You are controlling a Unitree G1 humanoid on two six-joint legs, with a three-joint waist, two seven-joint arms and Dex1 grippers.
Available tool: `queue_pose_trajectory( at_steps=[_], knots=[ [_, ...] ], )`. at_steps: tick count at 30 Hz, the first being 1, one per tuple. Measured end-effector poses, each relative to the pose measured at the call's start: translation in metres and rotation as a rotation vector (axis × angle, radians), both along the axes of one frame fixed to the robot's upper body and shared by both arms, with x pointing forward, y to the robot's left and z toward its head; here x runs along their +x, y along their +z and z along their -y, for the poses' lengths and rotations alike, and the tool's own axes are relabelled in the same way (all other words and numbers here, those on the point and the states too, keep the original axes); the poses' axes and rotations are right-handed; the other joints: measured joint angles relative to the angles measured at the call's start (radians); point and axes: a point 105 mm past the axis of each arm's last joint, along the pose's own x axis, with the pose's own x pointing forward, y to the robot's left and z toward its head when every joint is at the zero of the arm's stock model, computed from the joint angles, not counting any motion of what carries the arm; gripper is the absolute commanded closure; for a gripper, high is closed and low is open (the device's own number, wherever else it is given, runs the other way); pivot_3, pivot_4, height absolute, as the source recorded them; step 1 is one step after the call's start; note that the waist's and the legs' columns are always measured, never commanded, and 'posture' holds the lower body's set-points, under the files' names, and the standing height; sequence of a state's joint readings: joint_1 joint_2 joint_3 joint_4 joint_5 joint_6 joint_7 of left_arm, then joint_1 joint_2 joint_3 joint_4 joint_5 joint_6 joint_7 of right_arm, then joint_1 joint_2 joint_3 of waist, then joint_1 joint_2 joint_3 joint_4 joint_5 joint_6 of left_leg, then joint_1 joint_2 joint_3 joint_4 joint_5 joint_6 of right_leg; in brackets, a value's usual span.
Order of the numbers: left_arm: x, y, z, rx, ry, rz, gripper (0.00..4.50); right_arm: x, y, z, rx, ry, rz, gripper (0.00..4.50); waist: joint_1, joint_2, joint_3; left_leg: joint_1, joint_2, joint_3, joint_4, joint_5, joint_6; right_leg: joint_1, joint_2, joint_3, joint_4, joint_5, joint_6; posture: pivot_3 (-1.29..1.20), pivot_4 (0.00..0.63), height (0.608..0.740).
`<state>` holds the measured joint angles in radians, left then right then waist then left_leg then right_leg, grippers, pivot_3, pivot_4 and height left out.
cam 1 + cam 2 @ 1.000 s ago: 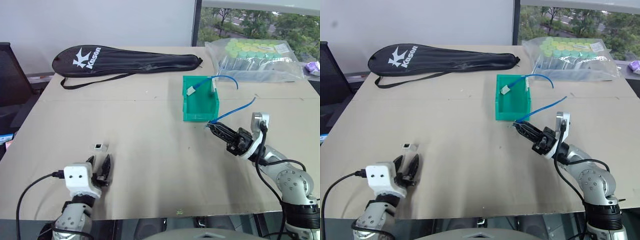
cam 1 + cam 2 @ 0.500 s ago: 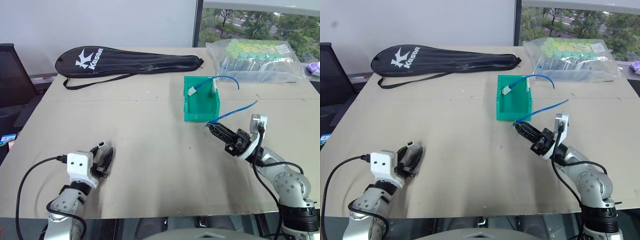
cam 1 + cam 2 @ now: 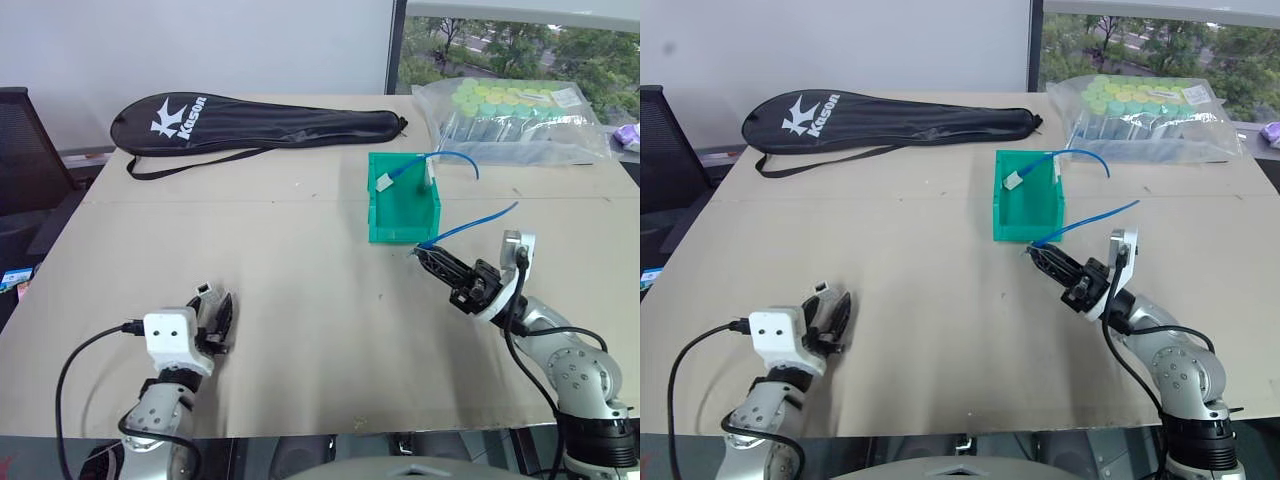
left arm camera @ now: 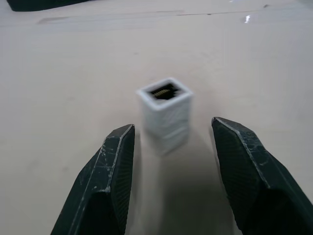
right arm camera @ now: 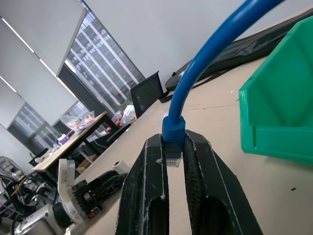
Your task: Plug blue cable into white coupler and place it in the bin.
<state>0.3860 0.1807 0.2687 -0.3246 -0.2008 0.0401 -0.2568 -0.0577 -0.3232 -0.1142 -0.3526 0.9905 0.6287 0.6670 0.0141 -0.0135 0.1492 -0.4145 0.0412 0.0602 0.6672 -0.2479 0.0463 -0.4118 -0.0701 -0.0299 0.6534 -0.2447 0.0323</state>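
Observation:
The white coupler (image 4: 165, 110) stands on the cardboard table top with its dark socket facing up. My left gripper (image 3: 212, 306) is open, and its black fingers (image 4: 115, 161) flank the coupler at the tips without touching it. The blue cable (image 3: 470, 224) arcs up and right from my right gripper (image 3: 426, 253), which is shut on the cable just behind its clear plug (image 5: 172, 159). That gripper hovers just in front of the green bin's right front corner. The green bin (image 3: 402, 233) holds another blue cable and a second white coupler (image 3: 385, 182).
A black racket bag (image 3: 260, 120) lies along the back of the table. A clear bag of tubes (image 3: 520, 115) sits at the back right behind the bin. A black chair (image 3: 20, 150) stands off the left edge.
My left gripper has moved forward and to the right, so the coupler now stands between its fingertips. The right gripper and the cable have stayed in place.

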Motion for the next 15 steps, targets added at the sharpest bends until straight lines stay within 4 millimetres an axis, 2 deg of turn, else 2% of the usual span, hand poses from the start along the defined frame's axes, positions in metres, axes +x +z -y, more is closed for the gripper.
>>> queue_pose_trajectory(
  at_steps=[9,15],
  knots=[
    [0.005,0.001,-0.001,-0.038,0.17,0.029,1.96,0.001,0.002,-0.004,0.005,0.012,0.01,4.5,0.0,0.0,0.0,0.0,-0.001,-0.001,0.0,0.0,0.0,0.0,0.002,-0.001,0.001,0.0,0.0,0.0,0.15,0.74],
    [0.011,0.003,-0.002,-0.041,0.185,0.035,1.96,0.001,0.001,-0.006,-0.002,0.016,0.008,4.5,0.001,0.0,0.0,0.0,0.0,-0.001,0.0,0.0,0.0,0.0,0.004,-0.001,0.001,0.0,0.0,0.0,0.15,0.74]
  ],
)
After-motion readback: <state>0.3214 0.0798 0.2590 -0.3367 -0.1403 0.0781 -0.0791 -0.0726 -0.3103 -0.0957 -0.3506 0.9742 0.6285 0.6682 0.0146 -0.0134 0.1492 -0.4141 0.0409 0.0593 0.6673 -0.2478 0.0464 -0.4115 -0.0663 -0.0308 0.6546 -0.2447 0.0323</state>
